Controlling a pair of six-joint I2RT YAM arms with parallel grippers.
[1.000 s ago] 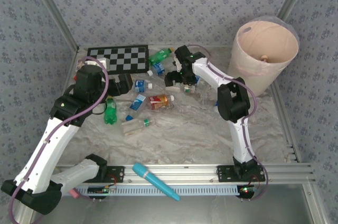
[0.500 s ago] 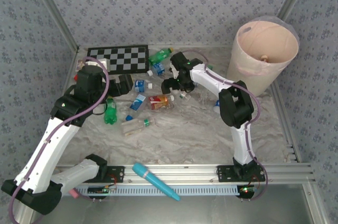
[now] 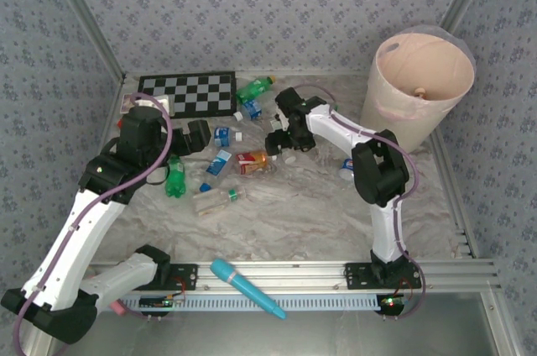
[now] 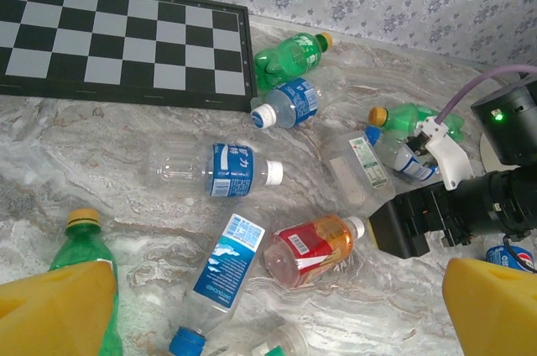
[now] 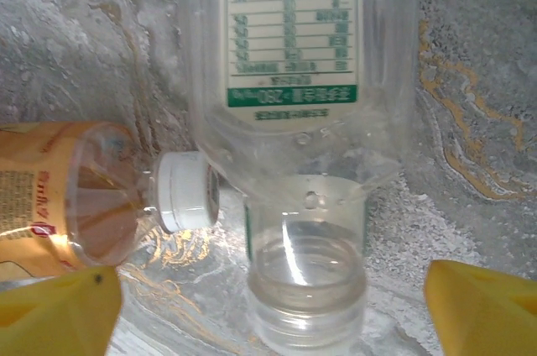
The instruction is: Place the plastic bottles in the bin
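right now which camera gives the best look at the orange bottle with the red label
Left wrist: the orange bottle lies whole, red label and white cap plain. Right wrist shows its cap end close up, the rest cropped. Top external shows it small.

A clear, green-labelled bottle (image 5: 294,146) is seen lying on the marbled table (image 5: 75,54), uncapped end between the spread fingertips (image 5: 482,310) of the right gripper (image 5: 270,310). At left an orange-tinted bottle (image 5: 67,196) is noted, its white cap (image 5: 185,192) just beside the clear bottle's shoulder.

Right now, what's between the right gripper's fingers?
Right wrist view: a clear bottle with green-and-white label, its neck inside the open right gripper; an orange bottle lies alongside.
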